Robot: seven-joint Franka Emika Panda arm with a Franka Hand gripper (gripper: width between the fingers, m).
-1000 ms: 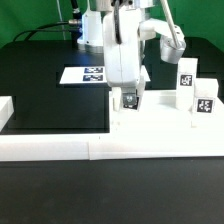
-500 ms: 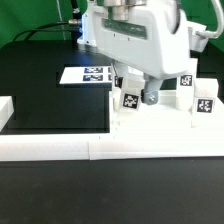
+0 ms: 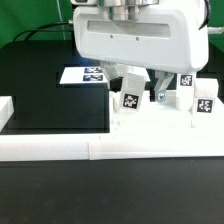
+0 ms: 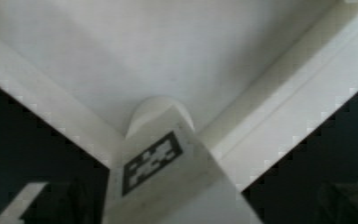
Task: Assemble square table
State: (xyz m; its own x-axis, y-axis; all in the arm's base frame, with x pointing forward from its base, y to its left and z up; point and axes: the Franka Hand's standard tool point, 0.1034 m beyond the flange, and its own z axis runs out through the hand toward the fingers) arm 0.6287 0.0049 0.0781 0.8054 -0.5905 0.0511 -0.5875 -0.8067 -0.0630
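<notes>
Black matte tabletop (image 3: 50, 95), bordered at the near side by a low white wall (image 3: 60, 148).

Item 1: large thick white square slab of the table (image 3: 165, 125), lying flat at the exterior view's right, just behind the wall.

Item 2: small white tagged leg (image 3: 130, 99), standing on the slab near its left edge, directly below the arm; the wrist view shows its rounded end and tag (image 4: 158, 150) close under the camera, centred between the fingers.

Item 3: further white tagged legs (image 3: 205, 103) standing at the slab's far right, well apart from the first.

Item 4: flat white marker board (image 3: 85, 74), far left, untouched.

Item 5: white two-finger gripper (image 3: 145, 92), jaws spread wide and released, holding nothing; fingertips stand to either side of the leg.

Handling note: judged stage is a release or re-grip on the first leg. To do it well, keep the fingers clear of the leg on both sides so it is not tipped, and stay centred on its axis before any closing. Whether the leg is fully seated cannot be told.
</notes>
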